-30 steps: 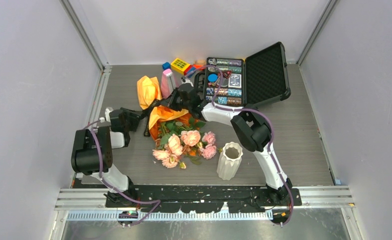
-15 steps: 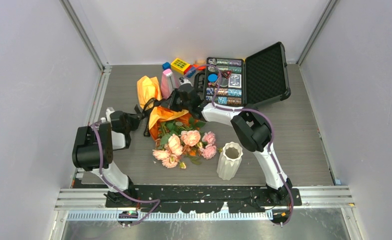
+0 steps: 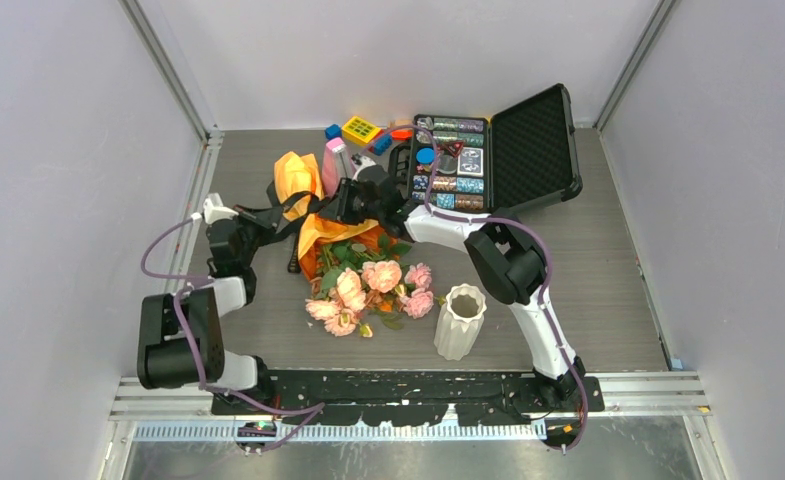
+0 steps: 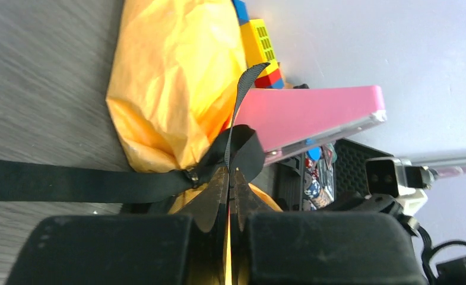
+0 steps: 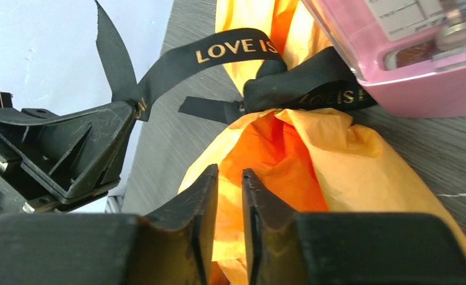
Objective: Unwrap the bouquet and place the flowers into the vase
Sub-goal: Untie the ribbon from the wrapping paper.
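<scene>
The bouquet lies mid-table with its pink and peach flowers (image 3: pixel 368 285) toward me, their stems in crinkled orange paper (image 3: pixel 326 232). A black ribbon (image 5: pixel 230 50) with gold lettering is knotted round the paper. My left gripper (image 3: pixel 264 216) is shut on one end of that ribbon (image 4: pixel 129 181) and holds it in a slack curve, left of the bouquet. My right gripper (image 5: pixel 229 178) sits over the wrapped end, its jaws a narrow gap apart with orange paper (image 5: pixel 289 172) showing between them. The white ribbed vase (image 3: pixel 460 320) stands upright right of the flowers.
A pink metronome-shaped object (image 3: pixel 336 165) stands just behind the bouquet, beside another lump of orange paper (image 3: pixel 296 180). An open black case (image 3: pixel 528 150) of coloured pieces sits at the back right. Toy blocks (image 3: pixel 361 130) lie against the back wall.
My left gripper closed on the ribbon end and lifted it. My right gripper's jaws parted slightly over the paper.
</scene>
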Controlling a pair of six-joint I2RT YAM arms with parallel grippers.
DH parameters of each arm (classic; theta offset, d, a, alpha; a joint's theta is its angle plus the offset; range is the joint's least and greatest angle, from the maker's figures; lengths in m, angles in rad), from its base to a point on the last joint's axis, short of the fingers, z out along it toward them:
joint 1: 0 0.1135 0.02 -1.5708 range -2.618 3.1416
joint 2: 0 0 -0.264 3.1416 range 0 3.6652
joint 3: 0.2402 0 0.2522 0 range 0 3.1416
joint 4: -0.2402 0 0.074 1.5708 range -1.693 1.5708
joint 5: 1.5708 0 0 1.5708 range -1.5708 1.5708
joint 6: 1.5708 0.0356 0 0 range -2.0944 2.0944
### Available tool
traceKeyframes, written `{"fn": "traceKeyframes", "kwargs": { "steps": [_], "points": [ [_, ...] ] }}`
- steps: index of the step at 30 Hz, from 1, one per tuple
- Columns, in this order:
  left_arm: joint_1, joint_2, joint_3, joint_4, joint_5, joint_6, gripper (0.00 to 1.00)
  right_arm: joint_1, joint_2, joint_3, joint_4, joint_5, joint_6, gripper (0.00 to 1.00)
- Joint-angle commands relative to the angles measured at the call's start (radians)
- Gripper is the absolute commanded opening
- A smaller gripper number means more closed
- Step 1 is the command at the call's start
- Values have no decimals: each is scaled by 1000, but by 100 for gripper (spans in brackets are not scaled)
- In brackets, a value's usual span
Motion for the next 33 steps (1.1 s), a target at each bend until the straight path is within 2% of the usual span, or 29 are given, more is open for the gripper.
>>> {"fn": "traceKeyframes", "kwargs": {
  "steps": [1,7,14,22,33],
  "points": [
    [-3,-89,-2,-26,52,75,0,3,-64,9,117,-52,62,31],
    [-4,-188,-1,-140,51,81,0,4,-48,-33,270,-56,243,47],
    [-5,-226,-7,-165,65,79,0,12,-8,-3,263,-53,324,59],
    [-14,-215,-6,-160,70,72,0,18,18,14,249,-47,430,62],
    [-76,-195,-24,-112,53,59,0,23,76,86,200,-39,466,63]
  ]
}}
